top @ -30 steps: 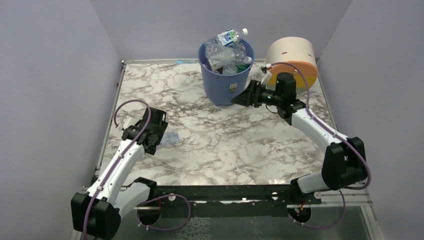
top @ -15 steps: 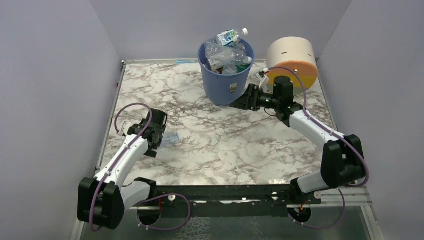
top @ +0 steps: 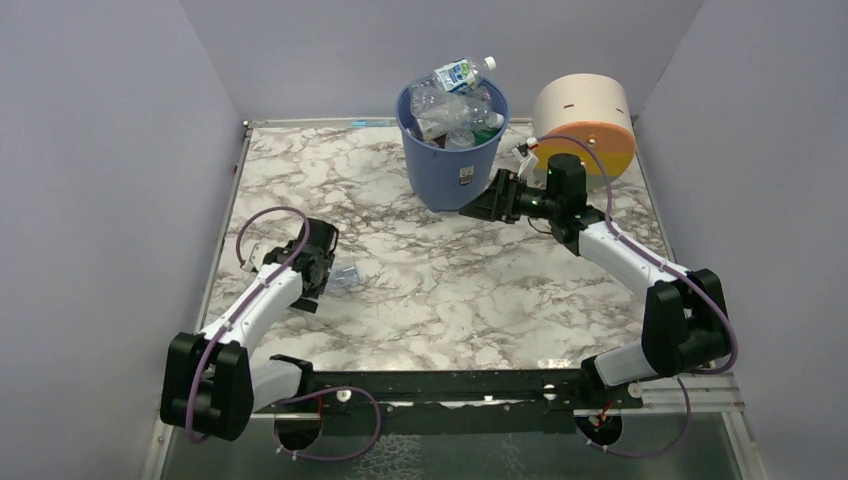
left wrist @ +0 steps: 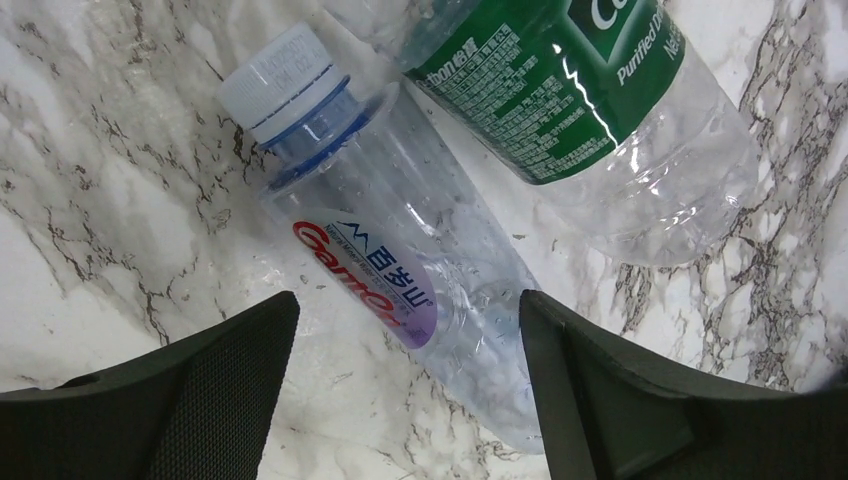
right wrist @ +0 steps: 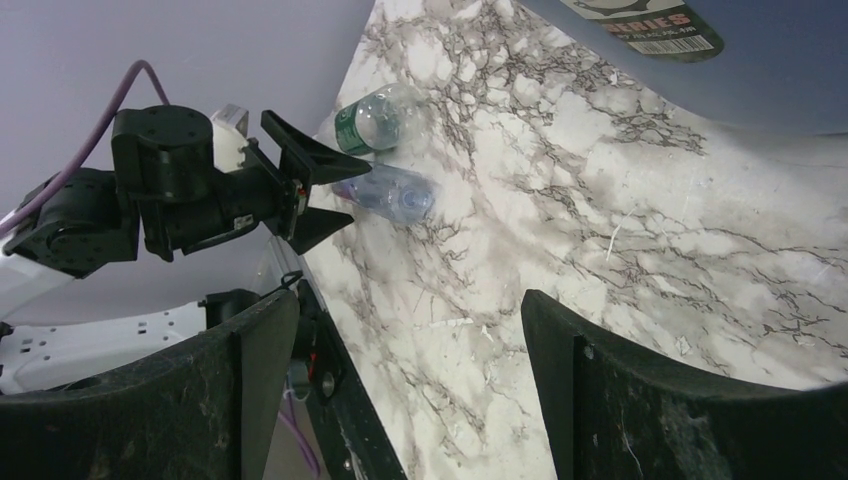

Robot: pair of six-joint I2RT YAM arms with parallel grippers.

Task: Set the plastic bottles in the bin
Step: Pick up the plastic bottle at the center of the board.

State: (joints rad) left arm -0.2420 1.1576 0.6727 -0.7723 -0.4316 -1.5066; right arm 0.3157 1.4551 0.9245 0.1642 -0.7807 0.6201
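The left end effector (left wrist: 408,305), wide open and empty, faces a white-capped bottle (left wrist: 385,255) on the tabletop (left wrist: 100,200), a green-labelled bottle (left wrist: 590,100) at 1 o'clock; the right end effector (right wrist: 408,300) likewise, beside the bin (top: 435,170).

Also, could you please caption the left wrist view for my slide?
Open left claw poised over white-capped bottle lying beside green-labelled bottle on marble table.

The bin (top: 455,170) stands far-centre on the tabletop (top: 450,290), bottles (top: 452,108) heaped inside, a drum (top: 585,115) at its right. Two loose bottles (left wrist: 390,270) lie together near the left edge.
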